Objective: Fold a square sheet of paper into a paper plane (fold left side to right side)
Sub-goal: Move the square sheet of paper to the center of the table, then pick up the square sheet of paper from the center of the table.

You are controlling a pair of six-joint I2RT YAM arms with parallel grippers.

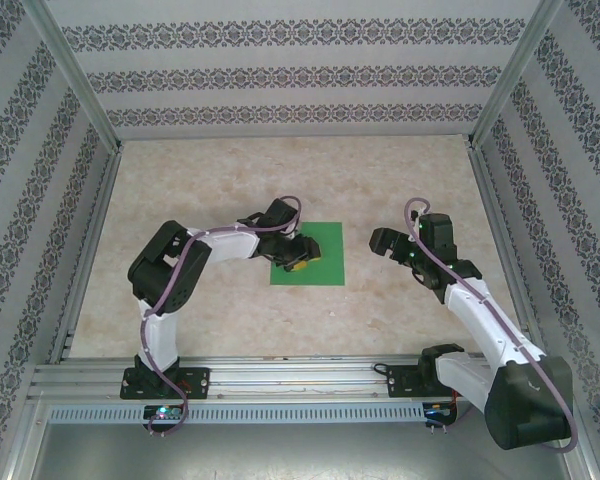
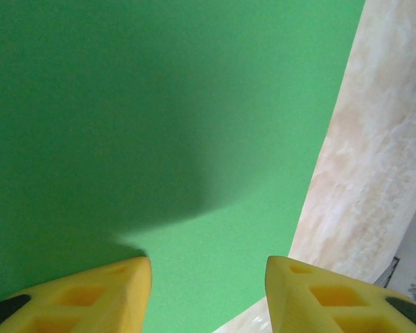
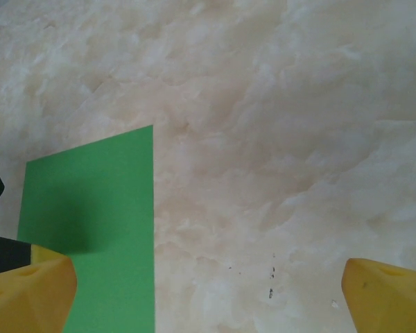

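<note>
The square sheet of paper (image 1: 320, 255) lies flat and bright green in the middle of the table. My left gripper (image 1: 298, 262) is down over its left part, near the front edge. In the left wrist view the paper (image 2: 159, 104) takes up most of the picture, and the left gripper (image 2: 208, 277) has its yellow fingertips (image 2: 118, 291) apart with flat paper showing between them. My right gripper (image 1: 380, 240) hovers over bare table just right of the sheet. In the right wrist view that gripper (image 3: 208, 284) stands wide open, with the paper's right edge (image 3: 104, 201) at the left.
The marble-patterned table (image 1: 230, 320) is bounded by metal rails and patterned walls (image 1: 280, 75) on three sides. Bare tabletop (image 3: 277, 139) spreads beyond the right gripper. The arms' bases (image 1: 165, 380) sit on the near rail.
</note>
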